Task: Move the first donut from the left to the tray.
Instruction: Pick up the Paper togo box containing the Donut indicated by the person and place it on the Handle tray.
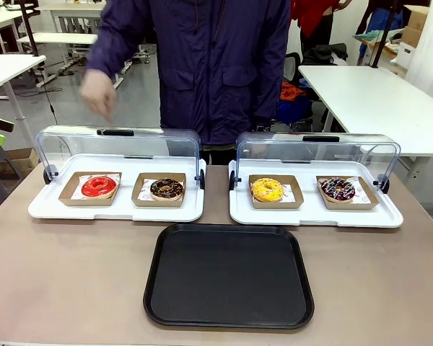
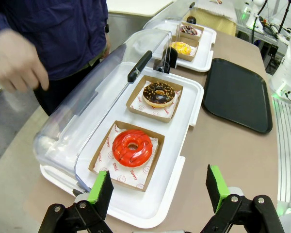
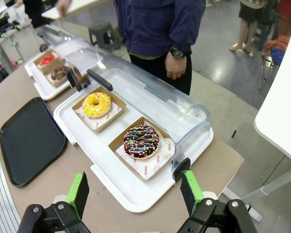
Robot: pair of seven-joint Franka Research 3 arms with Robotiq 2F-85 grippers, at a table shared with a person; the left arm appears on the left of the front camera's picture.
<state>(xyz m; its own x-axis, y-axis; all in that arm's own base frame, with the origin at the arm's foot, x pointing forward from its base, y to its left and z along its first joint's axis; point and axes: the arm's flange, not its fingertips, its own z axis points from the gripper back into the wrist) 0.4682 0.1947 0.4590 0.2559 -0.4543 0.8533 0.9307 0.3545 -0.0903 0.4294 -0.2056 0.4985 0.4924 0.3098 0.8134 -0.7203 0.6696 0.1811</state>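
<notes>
- The clear lids (image 1: 117,146) of both cases are swung up and back toward 12 o'clock, probably so the donuts can be reached from the robot's side.
- The red donut (image 1: 99,187) sits on white paper in a brown card boat (image 1: 90,202). It is at the 9 o'clock end of the left case (image 1: 115,213).
- The chocolate donut (image 1: 166,189) lies at 3 o'clock of it, in its own boat and not touching.
- The right case (image 1: 314,216) holds a yellow donut (image 1: 267,189) and, at 3 o'clock of that, a sprinkled donut (image 1: 338,189), each in its own boat.
- The tray (image 1: 229,276) lies bare on the tabletop (image 1: 72,288) at 6 o'clock of the gap between the cases, with the red donut at about 10 o'clock of it. That spot looks chosen as a short drop-off.
- The left hand (image 2: 158,187) is spread wide and holds nothing. It hovers beyond the 9 o'clock end of the left case with the red donut at about 3 o'clock of it, which looks like a line-up for the pick.
- The right hand (image 3: 134,189) is also spread and empty, out beyond the 3 o'clock end of the right case. It seems to be merely waiting.
- The person's hand (image 1: 97,90) is raised above the left lid and blurred; it touches nothing.
</notes>
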